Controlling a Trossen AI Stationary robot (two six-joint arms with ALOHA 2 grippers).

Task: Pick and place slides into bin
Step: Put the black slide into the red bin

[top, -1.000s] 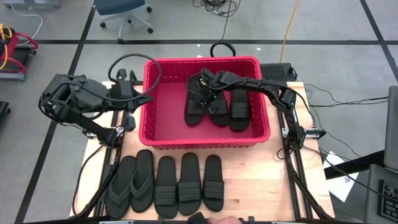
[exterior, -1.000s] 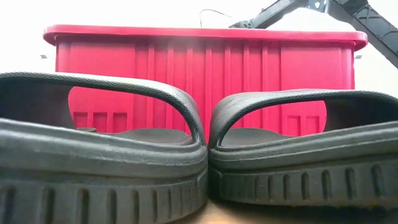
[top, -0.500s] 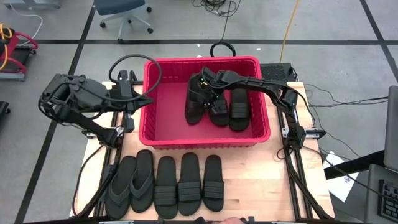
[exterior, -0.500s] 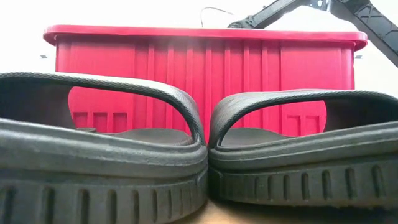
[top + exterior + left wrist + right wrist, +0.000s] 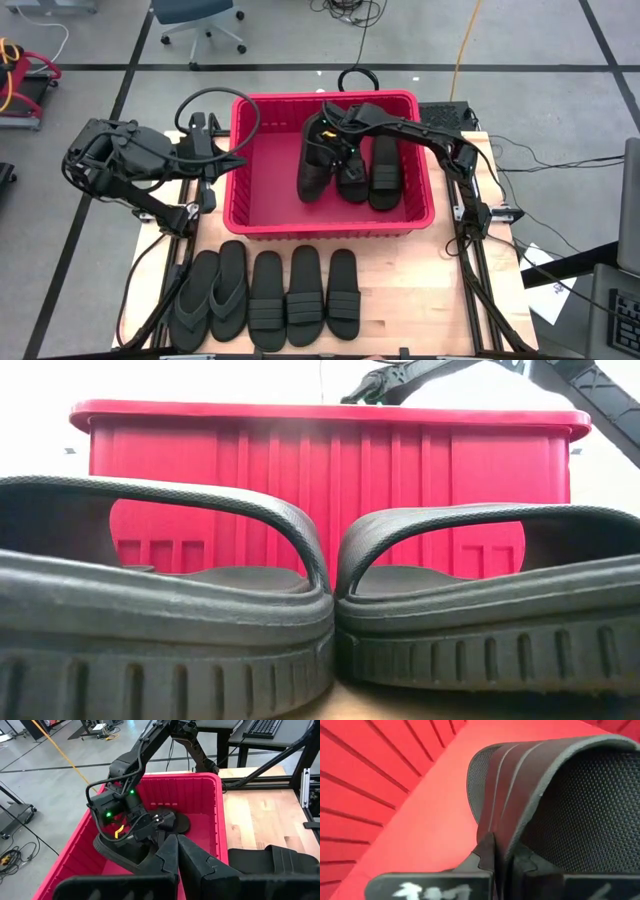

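Observation:
The red bin [image 5: 262,170] stands at the table's far middle with three black slides in its right half: two lying flat [image 5: 385,170] and one [image 5: 312,175] at their left. My right gripper [image 5: 325,135] reaches in from the right and is shut on that left slide's ribbed strap [image 5: 520,795]. Five more slides [image 5: 300,297] lie in a row on the table's near side, the two thong-strapped ones [image 5: 210,297] at the left. My left gripper [image 5: 175,852] waits shut just outside the bin's left wall. My right gripper pinches the edge of the slide's ribbed band strap [image 5: 502,837] between its two fingers, which come down into the bin at a slant. The slide's near end rests on the bin floor [image 5: 305,192]. I cannot tell whether its far end is lifted.
The bin's left half [image 5: 265,150] has bare floor. In the low view two of the row's slides [image 5: 160,610] stand close before the bin's near wall [image 5: 330,470]. Cables and a monitor edge lie off the table's right side [image 5: 560,160].
My right gripper has risen a little and gone slightly toward the table's near edge. In the low view its arm now shows higher above the bin's rim. It has shut on the strap.

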